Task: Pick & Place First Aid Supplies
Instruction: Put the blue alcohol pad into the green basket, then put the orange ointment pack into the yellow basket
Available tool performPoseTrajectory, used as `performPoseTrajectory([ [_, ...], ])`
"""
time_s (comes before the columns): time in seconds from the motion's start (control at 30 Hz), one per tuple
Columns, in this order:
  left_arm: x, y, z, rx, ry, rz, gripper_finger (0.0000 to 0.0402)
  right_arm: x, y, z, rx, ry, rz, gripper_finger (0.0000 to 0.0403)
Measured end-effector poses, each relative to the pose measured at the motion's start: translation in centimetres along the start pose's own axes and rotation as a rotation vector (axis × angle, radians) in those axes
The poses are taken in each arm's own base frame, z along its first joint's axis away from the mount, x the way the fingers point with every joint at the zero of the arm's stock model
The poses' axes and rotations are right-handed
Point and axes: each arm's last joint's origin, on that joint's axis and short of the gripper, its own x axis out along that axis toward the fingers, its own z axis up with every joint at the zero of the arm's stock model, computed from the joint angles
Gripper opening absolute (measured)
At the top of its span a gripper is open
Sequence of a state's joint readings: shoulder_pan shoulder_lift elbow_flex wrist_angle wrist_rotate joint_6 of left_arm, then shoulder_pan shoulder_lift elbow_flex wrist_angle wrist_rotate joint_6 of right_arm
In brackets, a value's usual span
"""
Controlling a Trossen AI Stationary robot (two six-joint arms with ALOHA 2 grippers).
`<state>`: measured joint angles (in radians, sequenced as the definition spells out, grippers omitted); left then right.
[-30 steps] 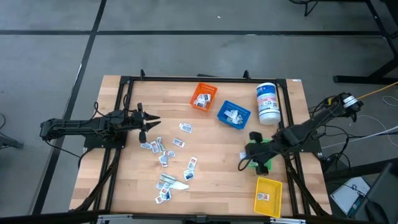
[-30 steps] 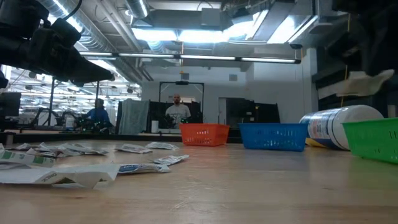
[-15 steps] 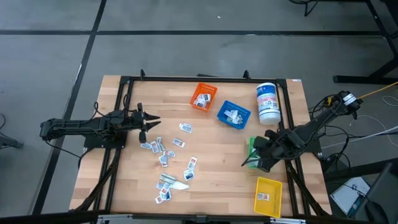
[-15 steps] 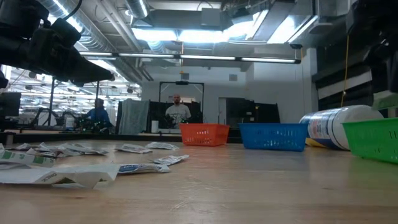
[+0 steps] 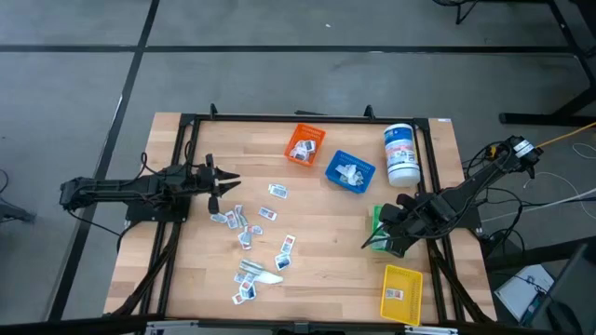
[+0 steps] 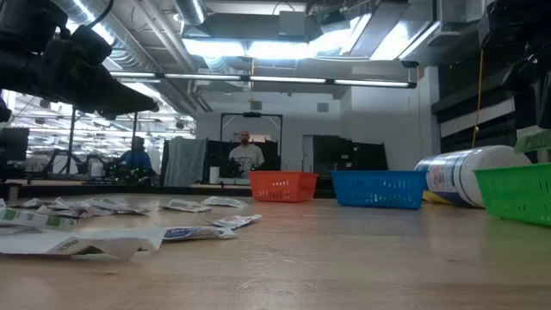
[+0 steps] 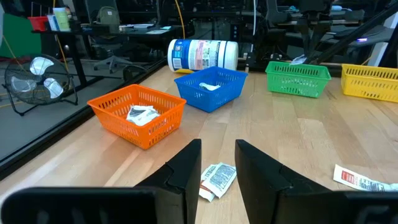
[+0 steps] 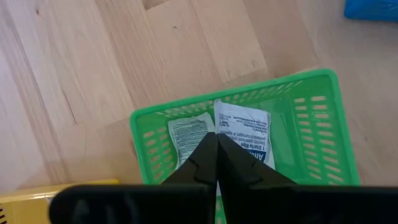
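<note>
Here, looking straight down, you see a wooden table [image 5: 326,251] with a dark arm on each side. Your left gripper [image 5: 231,185] sits at about nine o'clock on the table, hanging well above the wood with its two fingers [image 7: 183,171] apart and nothing between them. A loose scatter of first aid packets [image 5: 253,237] lies toward seven o'clock from the table's centre, the nearest ones below that gripper's tips. In the left wrist view, two overlapping packets lie on the wood directly ahead of the parted fingers.

Your right gripper [image 5: 386,234] is at about three o'clock, poised over the green bin [image 5: 377,223]. Its fingers [image 8: 214,158] are pressed together with nothing in them. The right wrist view looks down into the green bin [image 8: 311,137], where two white packets [image 8: 242,134] lie flat side by side on the bottom, right below the closed fingertips.

At twelve o'clock stands an orange bin [image 5: 304,145] with packets inside, and just beside it, toward one o'clock, a blue bin [image 5: 349,171] also holding packets. A white canister [image 5: 401,154] with a blue label lies on its side near two o'clock. A yellow bin [image 5: 401,292] at five o'clock holds one packet.

From table height, people [image 6: 246,155] show in the room far behind the table.
</note>
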<state>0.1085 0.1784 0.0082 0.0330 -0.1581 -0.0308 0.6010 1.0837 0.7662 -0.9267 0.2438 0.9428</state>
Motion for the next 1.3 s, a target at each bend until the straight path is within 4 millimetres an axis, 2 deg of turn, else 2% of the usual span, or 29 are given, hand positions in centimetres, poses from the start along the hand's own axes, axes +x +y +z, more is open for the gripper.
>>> performPoseTrajectory([
  [0.13, 0.0, 0.0, 0.0, 0.0, 0.0, 0.0, 0.0091, 0.1, -0.1, 0.1, -0.002, 0.002, -0.007, 0.0023],
  [0.43, 0.0, 0.0, 0.0, 0.0, 0.0, 0.0, 0.0092, 0.2, -0.5, 0.5, 0.027, 0.0, -0.022, 0.0098],
  [0.57, 0.0, 0.0, 0.0, 0.0, 0.0, 0.0, 0.0091, 0.7, -0.7, 1.2, 0.034, -0.004, -0.038, 0.0118],
  [0.93, 0.0, 0.0, 0.0, 0.0, 0.0, 0.0, 0.0091, 2.7, 0.4, 5.0, -0.187, -0.189, 0.056, 0.0124],
  [1.3, 0.0, 0.0, 0.0, 0.0, 0.0, 0.001, 0.0092, 6.1, 0.7, 8.4, -0.316, -0.306, 0.036, 0.0123],
])
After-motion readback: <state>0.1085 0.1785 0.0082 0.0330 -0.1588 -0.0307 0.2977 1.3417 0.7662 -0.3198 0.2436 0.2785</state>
